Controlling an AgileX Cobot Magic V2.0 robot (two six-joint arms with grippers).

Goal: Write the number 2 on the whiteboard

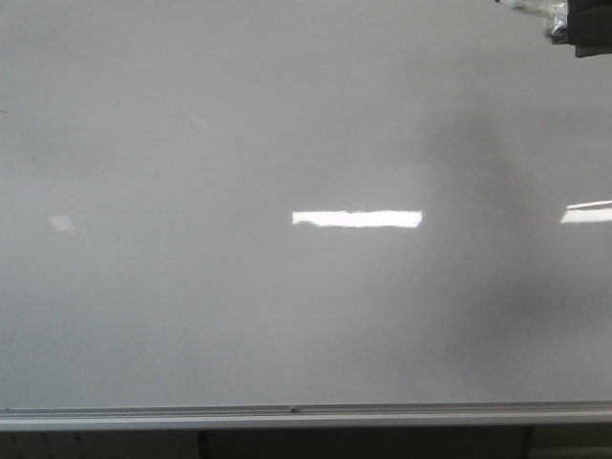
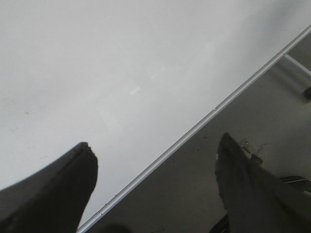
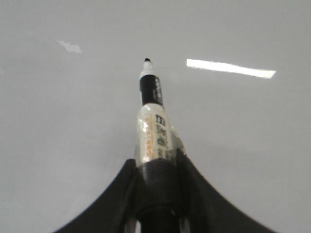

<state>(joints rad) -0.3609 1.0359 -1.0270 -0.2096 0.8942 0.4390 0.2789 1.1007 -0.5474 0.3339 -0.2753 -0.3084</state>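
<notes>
I've got the marker (image 3: 151, 121) clamped in the right gripper (image 3: 155, 189), tip aimed at the whiteboard (image 1: 191, 287) but seemingly short of it. The left gripper (image 2: 155, 184) hangs with jaws apart, near the bottom rail (image 2: 194, 128). No number 2 anywhere; writing hasn't started.

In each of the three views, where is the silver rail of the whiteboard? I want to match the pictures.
Front view: the silver rail runs level across the picture near the bottom, under the whiteboard.
Left wrist view: the rail runs slantwise, from low down to the upper right corner.
Right wrist view: not in it; only board and the marker held by the right gripper.
Shared landmark: the bright light reflection on the board.
</notes>
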